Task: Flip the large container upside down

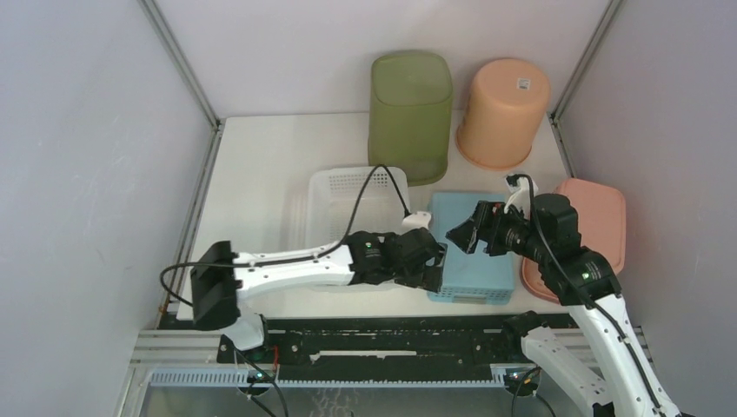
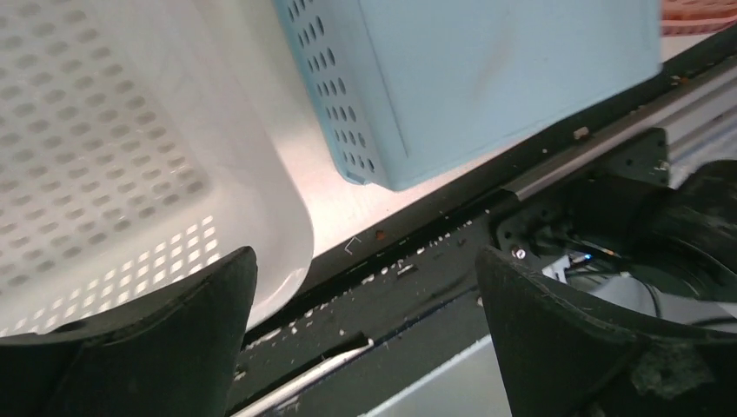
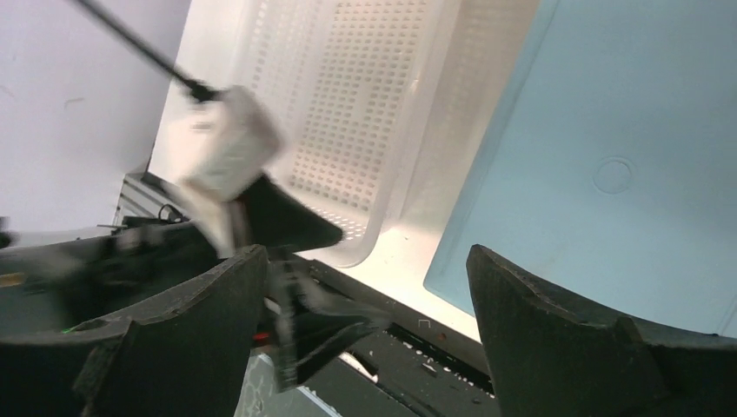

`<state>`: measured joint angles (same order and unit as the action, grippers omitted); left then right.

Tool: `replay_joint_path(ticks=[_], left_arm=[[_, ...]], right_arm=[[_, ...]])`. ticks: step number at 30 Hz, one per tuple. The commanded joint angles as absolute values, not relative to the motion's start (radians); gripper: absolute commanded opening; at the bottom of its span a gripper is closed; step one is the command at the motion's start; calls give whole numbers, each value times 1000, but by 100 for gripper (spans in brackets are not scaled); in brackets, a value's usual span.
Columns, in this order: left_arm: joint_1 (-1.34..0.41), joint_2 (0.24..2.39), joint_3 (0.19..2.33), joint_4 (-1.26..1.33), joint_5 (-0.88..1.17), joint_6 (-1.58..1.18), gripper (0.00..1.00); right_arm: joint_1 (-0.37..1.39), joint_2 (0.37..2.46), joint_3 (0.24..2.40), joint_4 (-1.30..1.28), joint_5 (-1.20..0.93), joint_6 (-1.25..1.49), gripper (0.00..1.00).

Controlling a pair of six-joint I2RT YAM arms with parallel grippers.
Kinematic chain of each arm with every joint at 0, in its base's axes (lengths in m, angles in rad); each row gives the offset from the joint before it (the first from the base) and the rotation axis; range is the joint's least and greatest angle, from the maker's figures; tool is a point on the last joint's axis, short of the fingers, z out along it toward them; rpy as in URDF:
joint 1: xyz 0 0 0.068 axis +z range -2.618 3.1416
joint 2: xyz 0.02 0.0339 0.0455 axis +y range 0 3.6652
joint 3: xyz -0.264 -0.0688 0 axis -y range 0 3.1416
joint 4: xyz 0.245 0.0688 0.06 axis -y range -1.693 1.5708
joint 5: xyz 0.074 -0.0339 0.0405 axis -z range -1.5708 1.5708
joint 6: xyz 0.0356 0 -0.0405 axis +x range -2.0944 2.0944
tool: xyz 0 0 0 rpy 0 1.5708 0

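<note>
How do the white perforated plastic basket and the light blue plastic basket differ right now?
The white perforated plastic basket sits open side up, its interior showing; the light blue plastic basket lies bottom up. The white basket's floor is full of holes; the blue basket's base is solid. Both are rectangular with perforated walls.

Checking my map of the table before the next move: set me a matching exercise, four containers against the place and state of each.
Things:
1 green bin
2 peach bucket
3 white basket
4 blue basket

Place or state:
a bottom up, right beside the white basket
b back right corner, bottom up
c back, middle, bottom up
d open side up, left of centre

Pairs: 1-c, 2-b, 3-d, 4-a
</note>
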<state>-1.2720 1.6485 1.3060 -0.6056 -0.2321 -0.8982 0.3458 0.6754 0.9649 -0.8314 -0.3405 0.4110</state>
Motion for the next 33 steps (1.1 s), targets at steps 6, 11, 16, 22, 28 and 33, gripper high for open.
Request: replay_joint_path(ticks=[6,11,16,22,28,33], left_arm=[[-1224,1101,1295,-825,-617,-873,100],[-1102,833,1256,-892,-701,-849,100],[-1052,742,1235,-912,-710,-835,100],[-1051,643,1182,-905,-695,-863,100],[-1052,539,1148,-902,-655,-877,100],[-1052,484,1131,-901,-628,-862,100]], right_arm=[[422,788,995,-717,-247,484,92],[678,972,1067,-604,-99,555,92],[885,1271,1242,-553,29,584,91],[1015,1670,1550,-649,177,607,91],[1069,1908,1727,-633,193,659,91],[1107,2080,1879,-662,213,694,91]])
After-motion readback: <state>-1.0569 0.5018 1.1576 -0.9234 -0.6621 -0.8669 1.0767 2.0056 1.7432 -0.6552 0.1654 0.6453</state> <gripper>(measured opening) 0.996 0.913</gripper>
